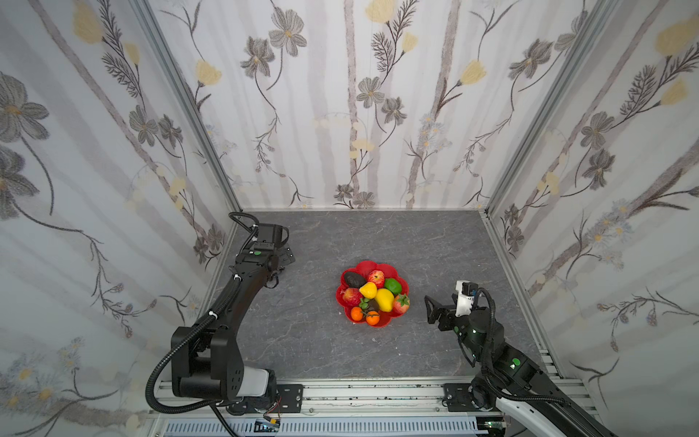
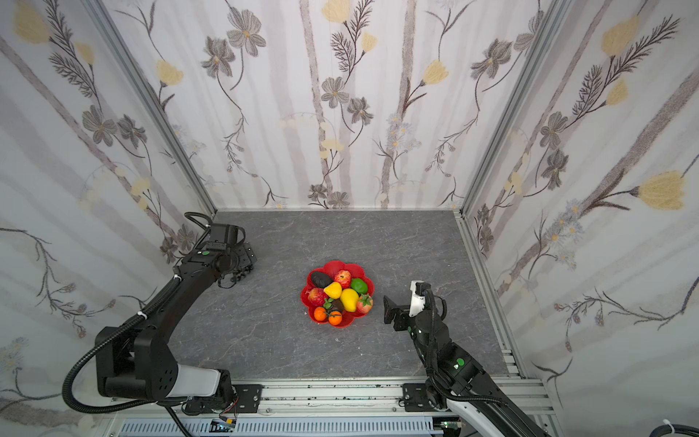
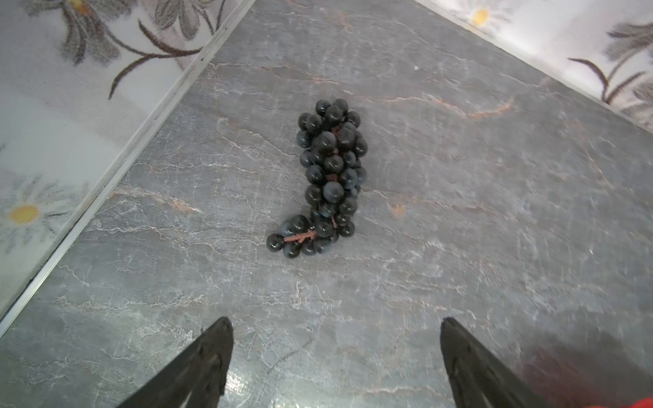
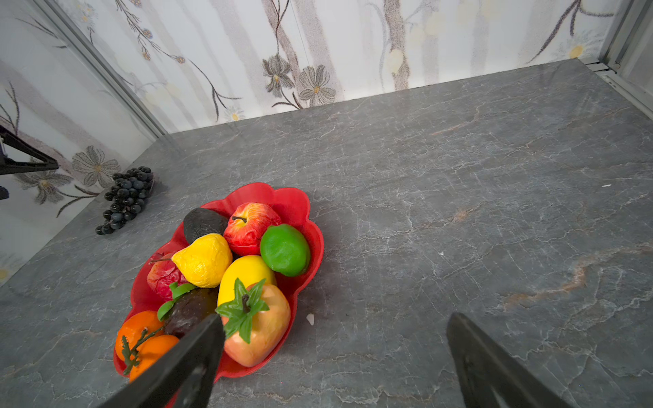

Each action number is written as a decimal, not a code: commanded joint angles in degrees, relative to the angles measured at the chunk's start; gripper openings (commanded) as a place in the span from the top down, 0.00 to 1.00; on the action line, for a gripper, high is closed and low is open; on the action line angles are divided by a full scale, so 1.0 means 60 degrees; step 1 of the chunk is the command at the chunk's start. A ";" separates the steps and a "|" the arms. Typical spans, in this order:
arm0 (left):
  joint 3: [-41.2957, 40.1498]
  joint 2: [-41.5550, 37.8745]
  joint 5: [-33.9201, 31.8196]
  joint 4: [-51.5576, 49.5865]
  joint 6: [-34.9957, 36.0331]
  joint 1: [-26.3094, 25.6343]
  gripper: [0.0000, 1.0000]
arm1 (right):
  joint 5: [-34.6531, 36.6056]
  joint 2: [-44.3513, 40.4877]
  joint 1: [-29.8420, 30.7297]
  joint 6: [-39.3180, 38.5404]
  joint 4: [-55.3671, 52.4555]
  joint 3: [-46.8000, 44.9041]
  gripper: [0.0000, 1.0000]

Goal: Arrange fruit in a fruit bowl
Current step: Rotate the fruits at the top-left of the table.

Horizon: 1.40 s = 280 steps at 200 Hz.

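Bright, even, diffuse light: the shallow bright red scalloped fruit bowl [image 1: 379,265] throws only a faint, soft shadow on the grey veined stone-look tabletop [image 1: 435,246]. In the left wrist view that tabletop shows a pale glare patch and smears soft close to the lens. Both top views bow the floral-papered walls [image 1: 75,189] at their edges — wide-angle distortion.
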 commanded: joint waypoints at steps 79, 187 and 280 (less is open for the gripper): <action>0.3725 0.4560 0.1501 -0.0165 -0.0114 0.1394 0.02 | -0.0245 -0.0030 -0.0015 0.0360 -0.0783 0.0727 0.01; 0.5859 0.6935 0.1761 -0.1148 -0.0305 0.1602 0.02 | -0.0197 0.0763 -0.0040 0.0242 -0.1192 0.1761 0.01; 0.6609 0.7510 0.3781 -0.1199 0.0809 0.1065 0.12 | 0.0480 0.1425 -0.0169 -0.0699 -0.1736 0.3384 0.01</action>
